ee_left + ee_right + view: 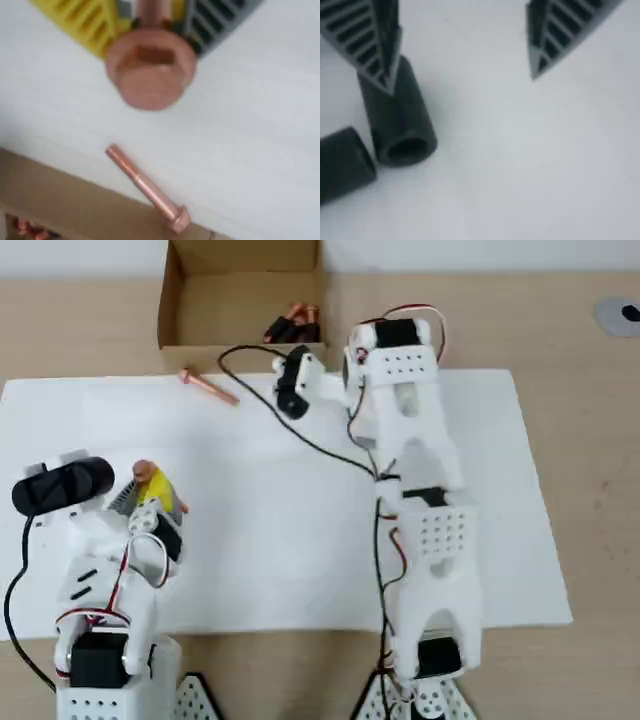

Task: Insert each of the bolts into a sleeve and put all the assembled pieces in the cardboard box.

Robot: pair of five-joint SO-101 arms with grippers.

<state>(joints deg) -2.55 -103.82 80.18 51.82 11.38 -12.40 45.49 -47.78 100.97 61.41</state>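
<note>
My left gripper (152, 492), with one yellow and one grey finger, is shut on a copper bolt (150, 70), held near the left of the white sheet with its head facing the wrist camera. A second copper bolt (208, 385) lies loose on the sheet close to the cardboard box (172, 300). My right gripper (461, 80) stands open over two black sleeves. One finger (370, 45) is above the nearer sleeve (400, 125), which lies on its side with its bore showing. The other sleeve (342, 165) lies beside it.
Several assembled copper-and-black pieces (295, 325) lie in the box's right corner. A white paper sheet (300, 540) covers the wooden table. A black cable (320, 445) runs across the sheet from the box towards the right arm.
</note>
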